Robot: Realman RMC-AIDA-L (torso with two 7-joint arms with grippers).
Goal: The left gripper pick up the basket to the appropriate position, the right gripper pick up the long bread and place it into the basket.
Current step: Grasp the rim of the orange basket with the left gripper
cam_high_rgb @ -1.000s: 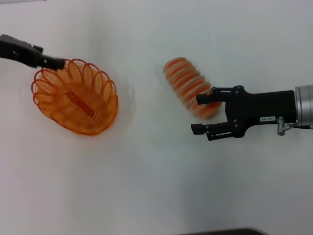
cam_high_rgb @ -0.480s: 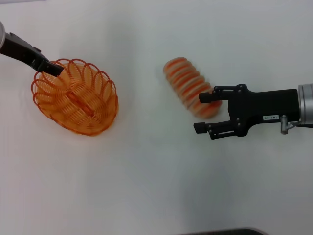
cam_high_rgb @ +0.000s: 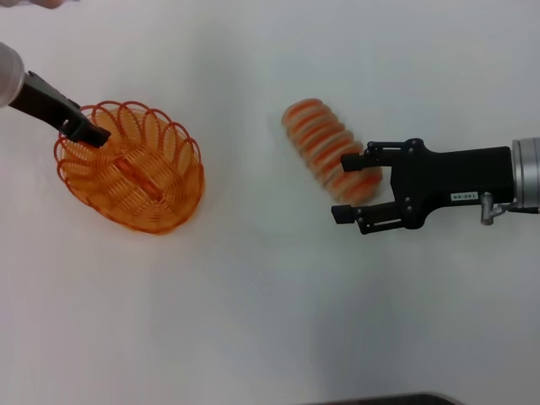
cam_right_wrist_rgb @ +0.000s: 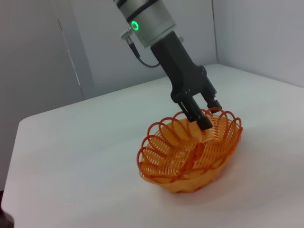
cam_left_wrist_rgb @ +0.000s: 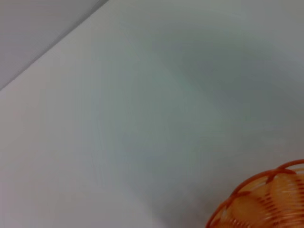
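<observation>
Orange-striped long bread (cam_high_rgb: pixel 329 152) lies slanted, its near end just ahead of my right gripper (cam_high_rgb: pixel 348 189), whose fingers are spread. My left gripper (cam_high_rgb: pixel 87 132) reaches into the basket (cam_high_rgb: pixel 169 194) rim; I can't tell whether it's clamped.

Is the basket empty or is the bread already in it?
Empty. The basket holds nothing, and the bread lies on the table beside the right tool.

Small white label (cam_high_rgb: pixel 467 196) on the right gripper (cam_high_rgb: pixel 342 187) (dark print too tiny to read)
</observation>
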